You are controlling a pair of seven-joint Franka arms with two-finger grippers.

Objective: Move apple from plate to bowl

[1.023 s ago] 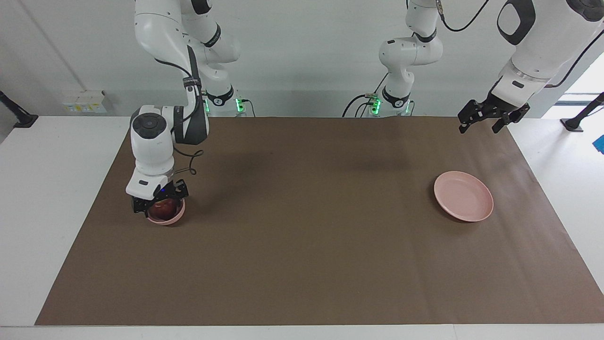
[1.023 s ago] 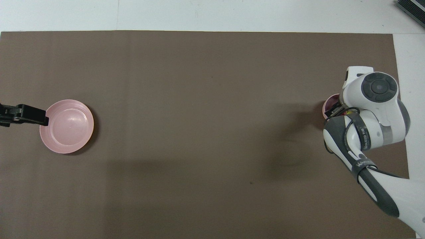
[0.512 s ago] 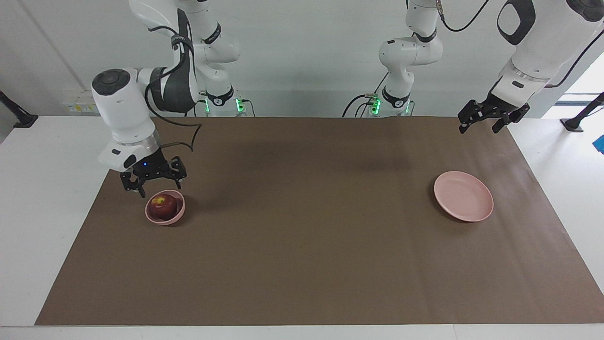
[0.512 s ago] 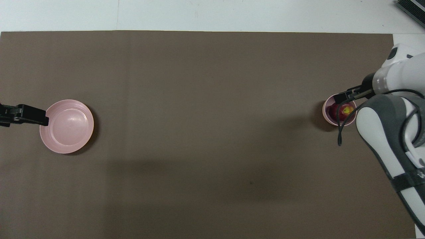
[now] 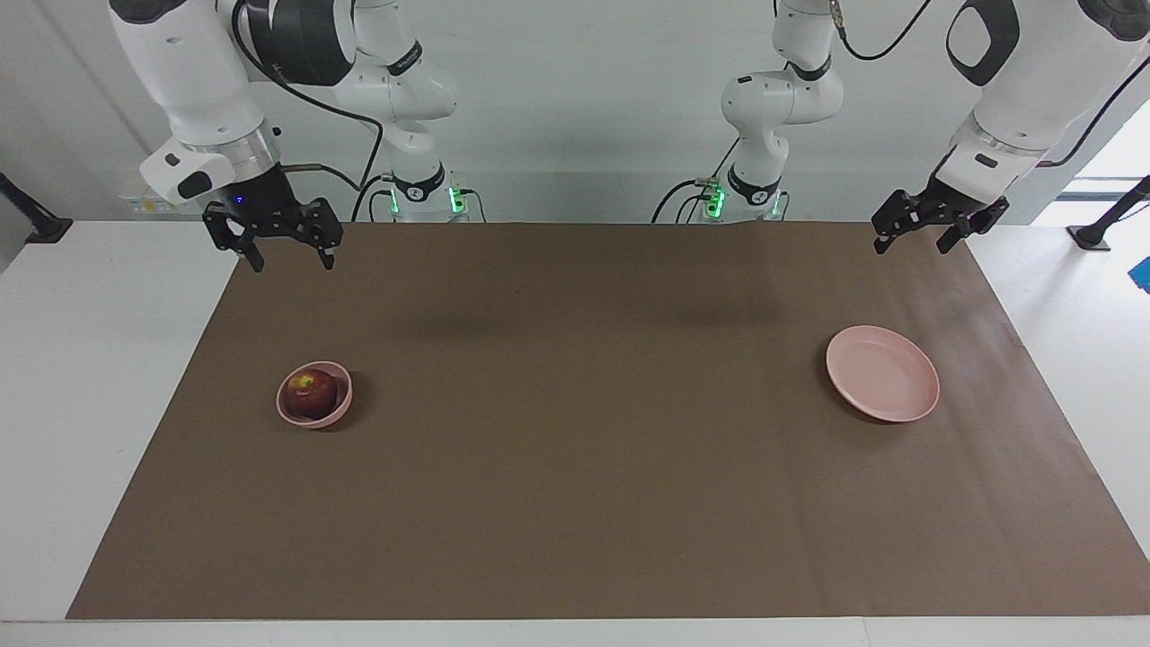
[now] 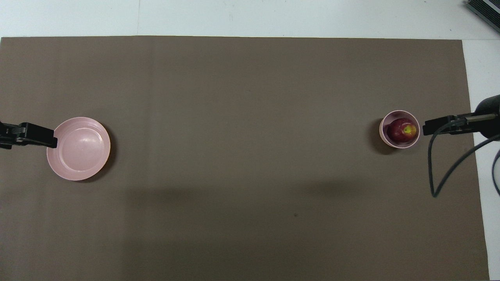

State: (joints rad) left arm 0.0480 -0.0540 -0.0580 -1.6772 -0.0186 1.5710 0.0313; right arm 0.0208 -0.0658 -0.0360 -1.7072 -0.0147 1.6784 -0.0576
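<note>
The dark red apple (image 5: 312, 392) lies in the small pink bowl (image 5: 316, 421) toward the right arm's end of the table; the apple (image 6: 402, 130) and the bowl (image 6: 384, 136) also show in the overhead view. The wide pink plate (image 5: 882, 373) stands bare toward the left arm's end and shows in the overhead view too (image 6: 80, 148). My right gripper (image 5: 292, 261) is open and empty, raised high over the mat's edge by its base, apart from the bowl (image 6: 434, 127). My left gripper (image 5: 911, 244) (image 6: 39, 135) hangs open and empty, waiting over the mat by the plate.
A brown mat (image 5: 575, 467) covers most of the white table (image 5: 90, 359). A loose black cable (image 6: 441, 175) hangs from the right arm beside the bowl.
My right gripper was down around the apple in the bowl, let it go, rose and drew back toward its base. The apple stays in the bowl. The left arm has not moved.
</note>
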